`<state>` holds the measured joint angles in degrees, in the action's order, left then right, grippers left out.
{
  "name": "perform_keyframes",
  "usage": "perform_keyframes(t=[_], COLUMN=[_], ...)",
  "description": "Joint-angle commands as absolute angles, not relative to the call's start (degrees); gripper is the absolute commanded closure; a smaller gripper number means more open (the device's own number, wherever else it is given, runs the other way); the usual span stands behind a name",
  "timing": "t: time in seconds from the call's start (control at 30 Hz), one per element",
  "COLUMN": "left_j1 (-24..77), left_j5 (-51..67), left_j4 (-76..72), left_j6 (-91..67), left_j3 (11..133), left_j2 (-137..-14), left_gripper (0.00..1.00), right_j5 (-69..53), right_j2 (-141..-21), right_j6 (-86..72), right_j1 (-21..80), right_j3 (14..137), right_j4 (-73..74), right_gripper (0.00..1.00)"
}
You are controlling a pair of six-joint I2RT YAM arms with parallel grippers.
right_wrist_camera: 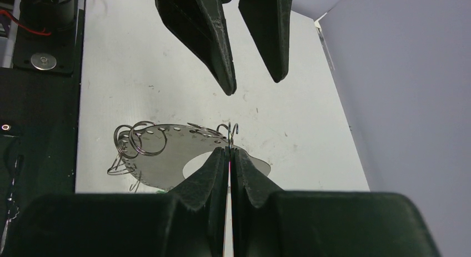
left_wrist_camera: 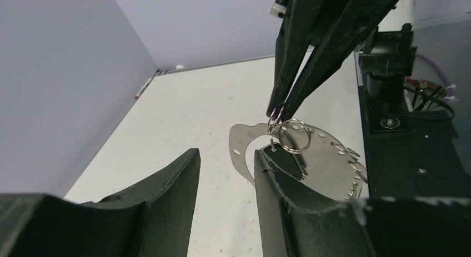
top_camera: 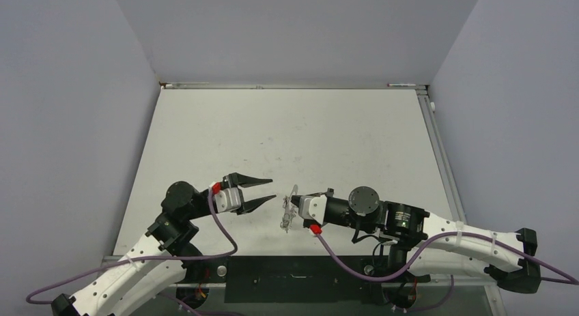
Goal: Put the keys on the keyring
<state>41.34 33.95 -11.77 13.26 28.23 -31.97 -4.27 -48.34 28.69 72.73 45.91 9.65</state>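
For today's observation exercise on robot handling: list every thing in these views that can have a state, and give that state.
left gripper: open, holding nothing, tips close beside the keyring.
right gripper: shut on the keyring.
keyring: a flat silver plate with holes along its edge, held by the right gripper.
small wire rings: threaded through the keyring's holes, hanging loose.
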Motion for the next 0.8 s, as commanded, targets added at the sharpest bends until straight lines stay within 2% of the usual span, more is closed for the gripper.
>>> perform_keyframes(t=[0.0, 0.07, 0.33, 0.77], left_j1=[40.21, 39.95, 39.99, 40.08], left_j5=[42.56, 44.23, 46.79, 47.29], left_j4=[-19.57, -20.36, -23.67, -23.73], left_j6=[6.36, 6.11, 6.32, 5.80], left_j3=[30.07, 29.91, 28.68, 28.75], left_j2=[-31.50, -31.74, -33.06, -35.70], left_gripper=[0.64, 0.67, 0.70, 0.67], right_j5=[-4.42, -4.64, -6.75, -9.10], right_j2=[-46.77, -46.91, -47.61, -48.41], right_j6=[27.78, 27.86, 27.86, 28.13], right_j1=[72.60, 72.53, 72.60, 72.52], right_j3=[45.70, 45.78, 46.09, 47.64], right_j4=[5.05, 5.05, 4.03, 3.76], right_gripper=[0.95, 0.95, 0.95, 0.95])
